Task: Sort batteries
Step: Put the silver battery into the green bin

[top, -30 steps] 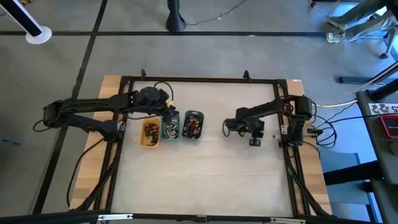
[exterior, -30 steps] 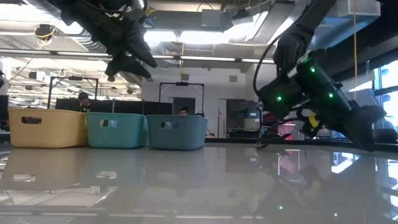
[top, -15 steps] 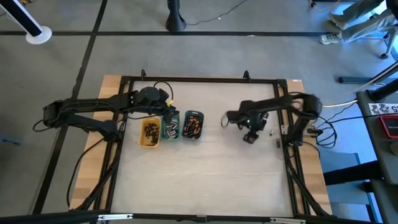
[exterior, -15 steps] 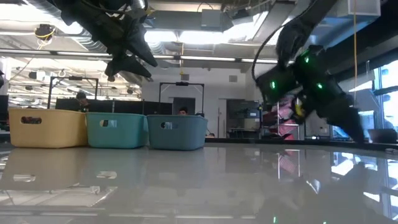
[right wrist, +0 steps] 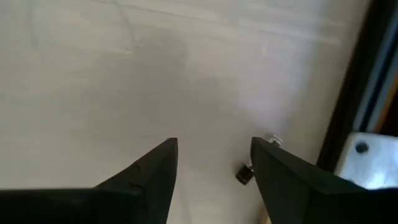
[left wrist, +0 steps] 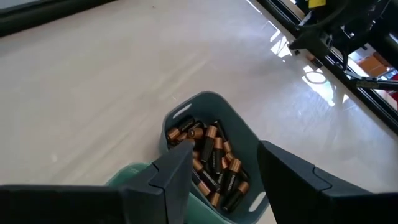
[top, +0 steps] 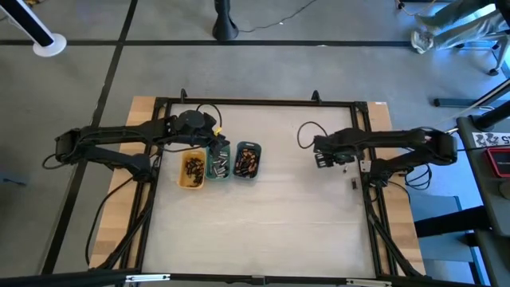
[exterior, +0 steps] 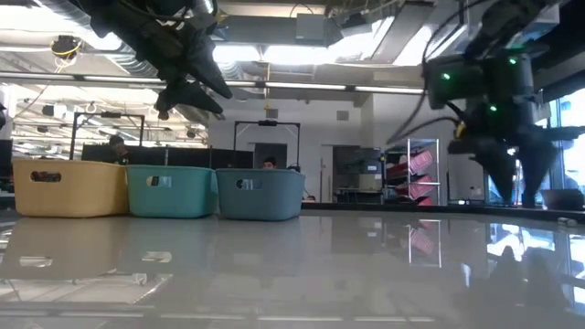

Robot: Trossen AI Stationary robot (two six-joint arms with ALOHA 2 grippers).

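On the surface (top: pixel 263 215) three small trays stand in a row: yellow tray (top: pixel 191 170), green tray (top: pixel 218 163) and grey-blue tray (top: pixel 248 160). The batteries (left wrist: pixel 211 163) lie inside them; two small batteries lie alone near the frame on the right side. The left hand (left wrist: pixel 217 180) hovers above the trays, its fingers apart and holding nothing. The right hand (right wrist: pixel 214 171) is over the bare surface, open and empty too.

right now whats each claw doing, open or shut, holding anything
Left claw: open, empty, above the trays by the grey-blue tray.
Right claw: open, empty, over bare table.
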